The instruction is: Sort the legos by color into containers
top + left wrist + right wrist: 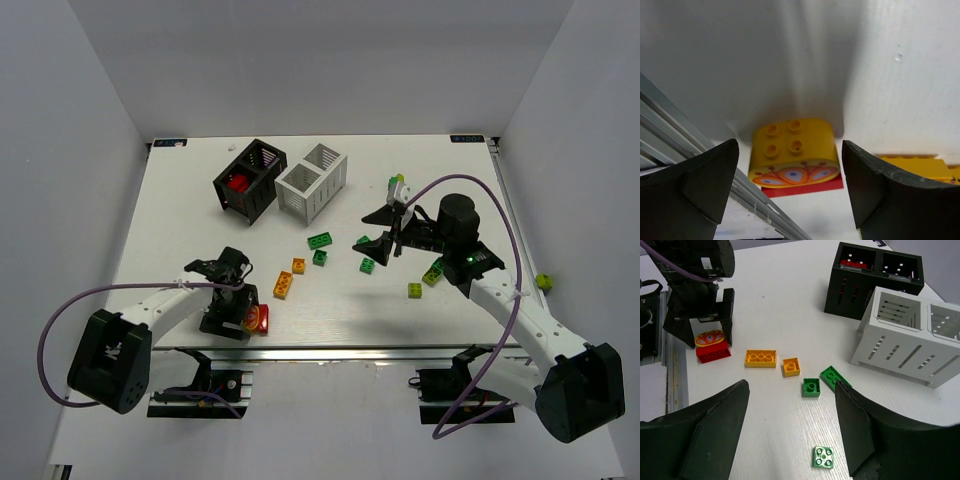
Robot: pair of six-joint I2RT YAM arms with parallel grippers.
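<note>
My left gripper is open and low over the table's near edge. In the left wrist view its open jaws frame a yellow rounded lego stacked on a red lego, neither touched. This pair shows from above. My right gripper is open and empty above a small green lego. Two more green legos and two orange legos lie beyond. The black container holds a red lego. The white container stands beside it.
Two yellow-green legos lie under my right arm. Another yellow-green lego sits off the table's right edge. A metal rail runs along the near table edge by my left gripper. White walls enclose the table.
</note>
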